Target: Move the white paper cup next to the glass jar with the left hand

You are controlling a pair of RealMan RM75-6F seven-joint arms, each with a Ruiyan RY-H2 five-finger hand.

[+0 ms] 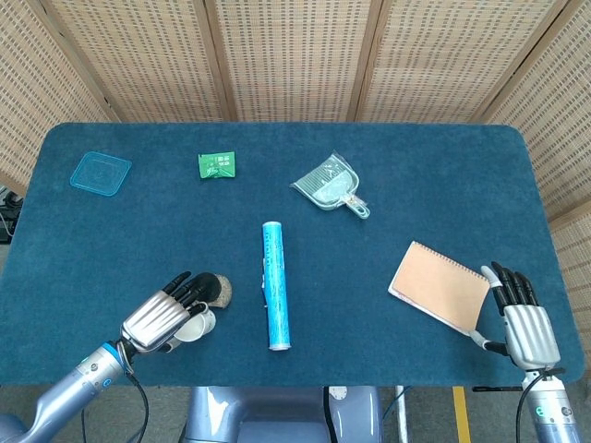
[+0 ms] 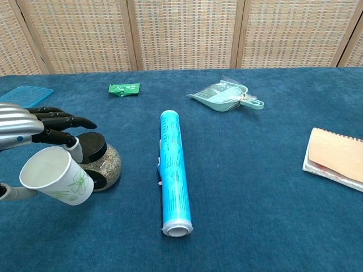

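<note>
On a blue-covered table (image 1: pixel 111 240), a white paper cup (image 2: pixel 57 175) with a green leaf print is held in the left hand (image 2: pixel 25 133) — gripped with its mouth tipped toward the chest camera, so it is tilted and not upright. In the chest view the cup overlaps the lower left of the glass jar (image 2: pixel 103 164), a squat jar with a black lid and speckled contents; whether cup and jar touch cannot be told, and the cup appears to be lifted off the cloth. From the head view the left hand (image 1: pixel 164 318) is seen at the near side of the jar (image 1: pixel 214 290), with the cup (image 1: pixel 197 325) partly hidden beneath the fingers. The cup is judged to be close to its goal, so what remains is a clean set-down. For that, the cup should be turned upright first, then lowered onto bare cloth just beside the jar, with a small gap kept so the jar is not nudged. The grip should be eased only once the base sits flat, since an empty paper cup is light and likely to tip or stick to the fingers. A blue roll (image 2: pixel 172 170) lies well to the right of the jar, out of the way. Far right of the jar, past a brown notebook (image 1: pixel 440 284), the right hand (image 1: pixel 522 323) rests holding nothing, fingers extended side by side.
</note>
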